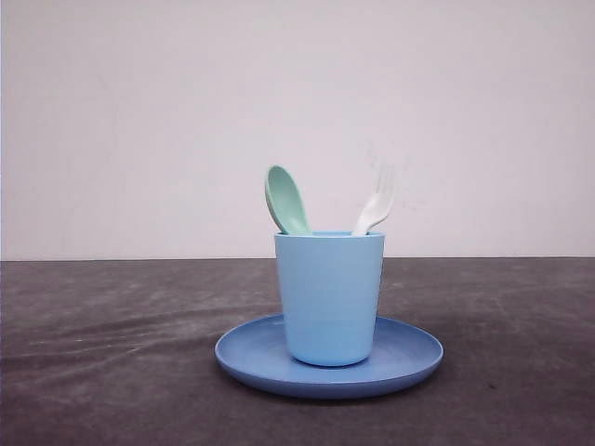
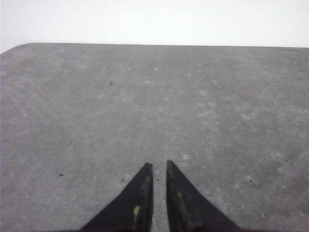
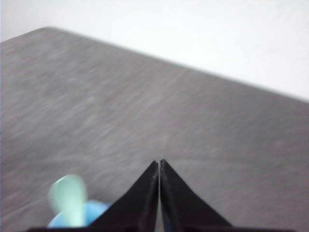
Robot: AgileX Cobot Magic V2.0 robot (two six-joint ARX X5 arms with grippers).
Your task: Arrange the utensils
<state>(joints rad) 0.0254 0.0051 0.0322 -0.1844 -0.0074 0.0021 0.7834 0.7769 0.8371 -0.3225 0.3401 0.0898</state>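
Observation:
A light blue cup point(image 1: 329, 297) stands upright on a round blue plate point(image 1: 414, 358) in the middle of the table. The mint-green spoon point(image 1: 286, 199) leans out of the cup on its left side, bowl up. On the right side the white fork point(image 1: 375, 209) sticks up, its tines blurred. My right gripper point(image 3: 159, 162) is shut with nothing seen between its fingers; the spoon point(image 3: 70, 198) and the cup's rim point(image 3: 94, 212) show blurred just beside it. My left gripper point(image 2: 159, 165) hangs over bare table, its jaws a narrow slit apart and holding nothing.
The dark grey tabletop point(image 1: 112, 353) stretches to both sides of the plate. Its far edge meets a plain white wall point(image 1: 139, 121). A rounded table corner point(image 2: 19, 48) shows in the left wrist view.

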